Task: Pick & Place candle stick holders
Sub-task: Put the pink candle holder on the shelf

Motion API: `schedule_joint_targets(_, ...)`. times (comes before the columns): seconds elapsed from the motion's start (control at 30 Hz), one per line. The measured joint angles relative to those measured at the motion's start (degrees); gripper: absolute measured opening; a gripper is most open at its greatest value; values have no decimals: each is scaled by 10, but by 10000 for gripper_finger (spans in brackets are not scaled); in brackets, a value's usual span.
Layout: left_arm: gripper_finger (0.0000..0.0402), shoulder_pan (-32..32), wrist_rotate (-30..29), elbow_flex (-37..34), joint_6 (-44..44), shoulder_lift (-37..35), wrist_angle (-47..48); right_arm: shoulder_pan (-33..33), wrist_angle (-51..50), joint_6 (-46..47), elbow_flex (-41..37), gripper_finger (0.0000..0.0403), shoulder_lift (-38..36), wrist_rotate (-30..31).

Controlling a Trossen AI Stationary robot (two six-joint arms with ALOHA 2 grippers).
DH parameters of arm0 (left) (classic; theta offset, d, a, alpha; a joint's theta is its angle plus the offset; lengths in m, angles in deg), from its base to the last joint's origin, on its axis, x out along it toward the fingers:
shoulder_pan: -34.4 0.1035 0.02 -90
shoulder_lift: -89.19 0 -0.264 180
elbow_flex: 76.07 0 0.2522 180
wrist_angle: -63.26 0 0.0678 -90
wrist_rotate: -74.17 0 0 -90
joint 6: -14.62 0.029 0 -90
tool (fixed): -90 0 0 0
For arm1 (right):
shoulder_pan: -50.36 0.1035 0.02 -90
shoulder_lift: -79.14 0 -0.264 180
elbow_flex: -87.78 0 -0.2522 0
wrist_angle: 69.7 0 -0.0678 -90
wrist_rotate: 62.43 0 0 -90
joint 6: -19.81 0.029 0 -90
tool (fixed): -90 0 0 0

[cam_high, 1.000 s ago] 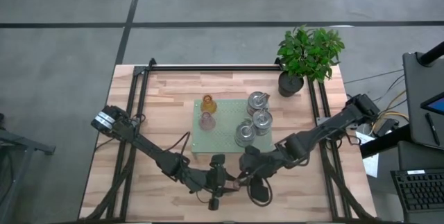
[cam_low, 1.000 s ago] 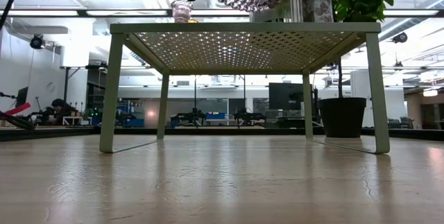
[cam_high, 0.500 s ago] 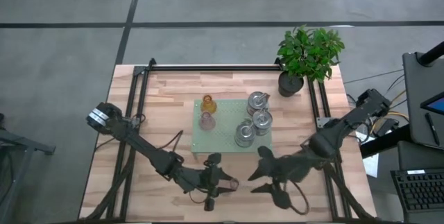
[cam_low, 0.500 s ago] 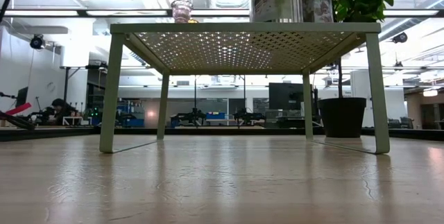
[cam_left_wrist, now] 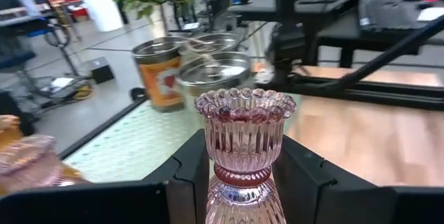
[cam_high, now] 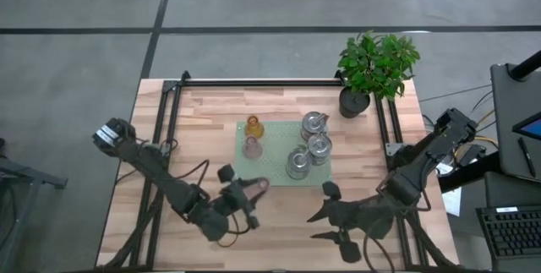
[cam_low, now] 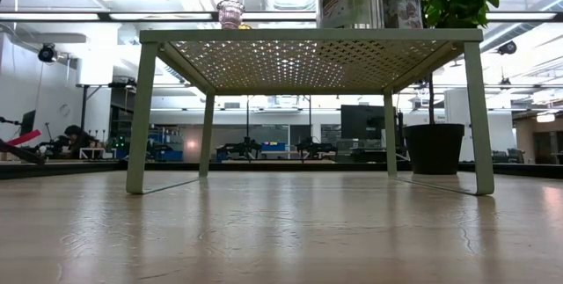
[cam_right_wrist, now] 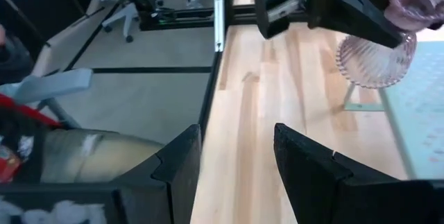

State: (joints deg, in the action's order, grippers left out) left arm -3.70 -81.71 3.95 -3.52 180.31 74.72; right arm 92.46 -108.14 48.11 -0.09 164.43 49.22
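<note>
My left gripper (cam_high: 247, 190) is shut on a pale pink candle stick holder (cam_left_wrist: 243, 141), in the air by the near left corner of the green tray (cam_high: 272, 170). The tray stands on legs. On it stand an amber holder (cam_high: 254, 126), a second pink holder (cam_high: 252, 146) and three silvery tins (cam_high: 314, 122) (cam_high: 319, 146) (cam_high: 297, 163). My right gripper (cam_high: 319, 214) is open and empty near the table's front edge, right of the left gripper. The right wrist view shows its fingers apart (cam_right_wrist: 232, 165). My left gripper pinches the pink holder's narrow waist (cam_left_wrist: 239, 177) between its two fingers (cam_left_wrist: 191, 179), one on each side. The scalloped cup (cam_left_wrist: 244, 116) stands beyond the fingertips. The holder is lifted clear of table and tray and sits tilted; its ribbed foot (cam_right_wrist: 374, 61) shows in the right wrist view.
A potted green plant (cam_high: 376, 66) stands at the table's far right corner. Black frame rails (cam_high: 173, 129) run along the table's left, right and far sides. Bare wood lies left of the tray and along the front edge.
My left gripper has carried the pink holder from the middle of the front edge up and toward the table's far left, to the tray's near left corner. My right gripper has drawn back from it toward the table's right edge.
</note>
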Motion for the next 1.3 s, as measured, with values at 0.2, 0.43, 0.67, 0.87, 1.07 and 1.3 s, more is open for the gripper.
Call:
schedule_joint_targets(0.2,117,29,-48,-15,-6,-2,40,3,-1,-6,-6,169,0,15)
schedule_joint_targets(0.43,117,40,-100,-108,-95,-32,4,3,-2,0,-22,158,1,15)
schedule_joint_targets(0.67,117,38,-122,-215,-97,-68,-147,3,0,0,-29,147,1,15)
schedule_joint_targets(0.87,121,38,-121,-255,-22,-59,-275,3,0,0,-34,140,1,41)
schedule_joint_targets(1.07,123,39,-92,-239,9,-44,-290,3,1,0,-34,142,1,44)
schedule_joint_targets(1.3,127,44,-85,-230,14,-35,-288,3,1,0,-35,150,1,55)
